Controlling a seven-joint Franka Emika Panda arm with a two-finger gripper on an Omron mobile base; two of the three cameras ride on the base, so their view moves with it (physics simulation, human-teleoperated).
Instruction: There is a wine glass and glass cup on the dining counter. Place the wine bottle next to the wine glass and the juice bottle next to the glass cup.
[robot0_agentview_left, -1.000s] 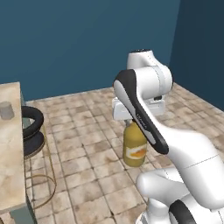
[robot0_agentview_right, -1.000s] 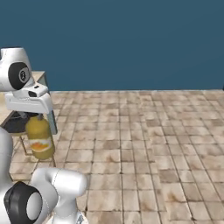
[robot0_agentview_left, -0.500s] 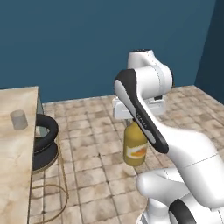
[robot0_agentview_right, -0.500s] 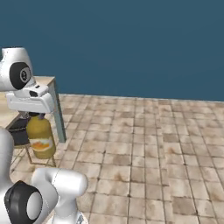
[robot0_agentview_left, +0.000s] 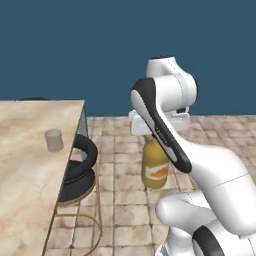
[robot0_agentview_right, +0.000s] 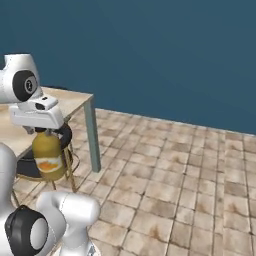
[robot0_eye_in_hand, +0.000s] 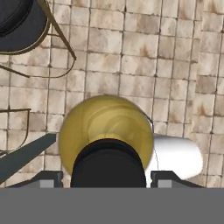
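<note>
While your gripper (robot0_eye_in_hand: 107, 177) clamps one juice bottle (robot0_agentview_left: 155, 167), you see one glass cup (robot0_agentview_left: 53, 140); the gripper's fingertips sit half cut off.

Yellow-orange juice bottle (robot0_agentview_left: 155, 167) wears a black cap (robot0_eye_in_hand: 108, 162), grey see-through glass cup (robot0_agentview_left: 54, 140) sits on the beige marbled dining counter (robot0_agentview_left: 25, 170).

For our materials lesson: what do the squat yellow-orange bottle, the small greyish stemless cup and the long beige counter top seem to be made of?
The squat yellow-orange juice bottle: glossy plastic or glass, judging by its soft sheen; black cap, probably plastic. The small greyish stemless glass cup: see-through, likely glass. The long beige dining counter: polished marbled stone or laminate, by its veined pattern; which one is unclear.
</note>
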